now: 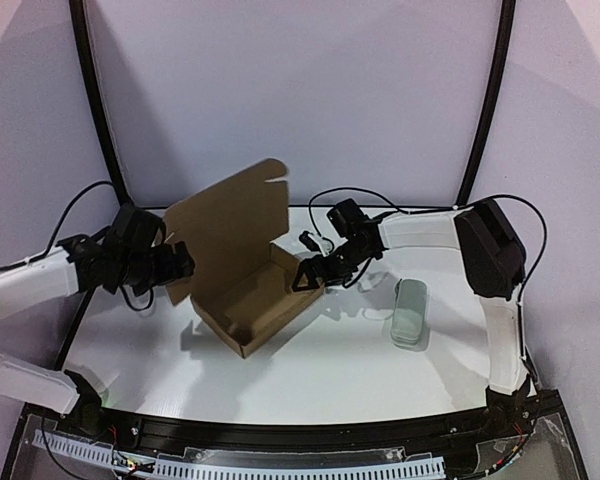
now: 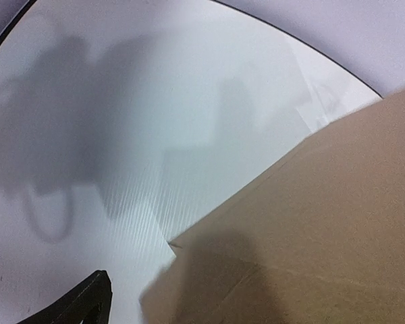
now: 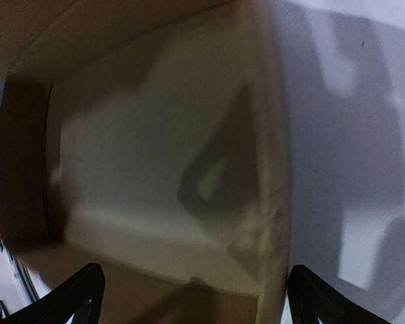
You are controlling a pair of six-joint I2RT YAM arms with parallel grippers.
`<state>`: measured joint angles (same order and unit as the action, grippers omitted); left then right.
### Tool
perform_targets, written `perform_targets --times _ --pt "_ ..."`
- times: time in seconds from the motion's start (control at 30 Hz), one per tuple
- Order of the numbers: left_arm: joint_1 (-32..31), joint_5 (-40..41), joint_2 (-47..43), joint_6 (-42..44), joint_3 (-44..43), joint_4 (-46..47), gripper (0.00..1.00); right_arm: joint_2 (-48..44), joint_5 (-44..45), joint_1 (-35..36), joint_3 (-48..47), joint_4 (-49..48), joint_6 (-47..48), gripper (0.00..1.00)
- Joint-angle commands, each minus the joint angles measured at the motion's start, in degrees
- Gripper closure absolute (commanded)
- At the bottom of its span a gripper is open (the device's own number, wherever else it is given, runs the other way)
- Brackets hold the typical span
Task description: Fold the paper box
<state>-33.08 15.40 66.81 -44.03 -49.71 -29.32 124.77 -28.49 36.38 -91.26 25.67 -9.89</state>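
Item: paper box (image 1: 252, 300), sitting mid-table (image 1: 300, 385), slightly toward 10 o'clock of centre in the top view. Hard to make out: the lid (image 1: 230, 215) is blurring along its free top edge. The left wrist view is showing only a cropped slab of the box (image 2: 324, 223) and one fingertip (image 2: 88, 304), the other lying hidden behind the cardboard. The right wrist view is smearing the tray interior (image 3: 162, 162). Orientation: the tray is opening upward, its long axis running from 8 to 2 o'clock, with the lid standing up along the 10 o'clock long side. The left gripper (image 1: 183, 262) is hovering spread wide at the lid's 9 o'clock flap, holding nothing; contact cannot be told. The right gripper (image 1: 308, 275) is gaping wide at the tray's 2 o'clock end, its fingers (image 3: 77, 297) straddling the wall unclamped. A grey-green oblong (image 1: 410, 312) is lying at 3 o'clock, apart from the box.
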Motion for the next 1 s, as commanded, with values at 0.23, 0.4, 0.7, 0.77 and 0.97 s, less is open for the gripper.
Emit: perform_targets --times 0.23,0.4,0.7,0.77,0.97 --pt "7.9 -6.9 15.6 6.8 -11.6 5.1 0.01 -13.8 6.1 7.6 14.1 -8.7 -4.2 0.03" --pt "10.8 -6.6 17.9 8.8 -15.0 4.0 0.01 -15.9 14.9 7.5 13.9 -5.4 -9.9 0.02" --pt "10.9 -5.4 15.3 11.1 -19.9 -3.8 0.01 -26.0 27.8 4.0 15.5 7.6 -12.7 0.02" --pt "10.9 -5.5 16.1 11.0 -22.5 -5.9 0.01 -29.8 32.8 2.0 16.7 12.4 -14.3 0.02" --pt "10.9 -4.7 16.2 10.2 -23.5 -8.4 0.01 -39.9 42.7 -2.9 22.9 20.9 -21.6 0.02"
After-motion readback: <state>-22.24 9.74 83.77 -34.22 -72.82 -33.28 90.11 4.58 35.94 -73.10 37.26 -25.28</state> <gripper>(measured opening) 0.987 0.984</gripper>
